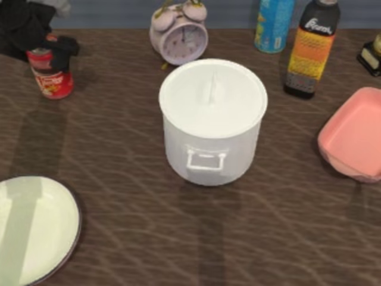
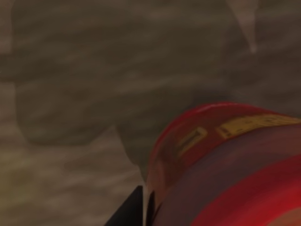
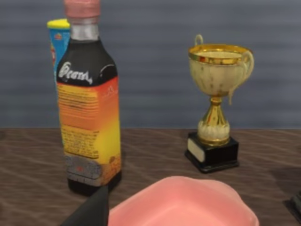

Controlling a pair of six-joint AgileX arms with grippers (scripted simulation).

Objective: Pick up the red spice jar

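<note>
Top view: the red spice jar stands upright at the far left of the counter. The left tool is at the jar's lid, dark fingers on either side of the top; it appears closed around the jar. A white pot with lid sits mid-counter. Behind it, a pale alarm clock. To the right along the back edge: a blue can, then a dark bottle with orange label. A pink dish lies at the right edge; a pale plate at the near left corner.

Left wrist view: the jar fills the lower right of the frame close up, with one dark finger against its side.

Right wrist view: bottle, can partly behind it, a gold trophy and the dish in front. The right tool shows only one dark fingertip; its opening cannot be told.
</note>
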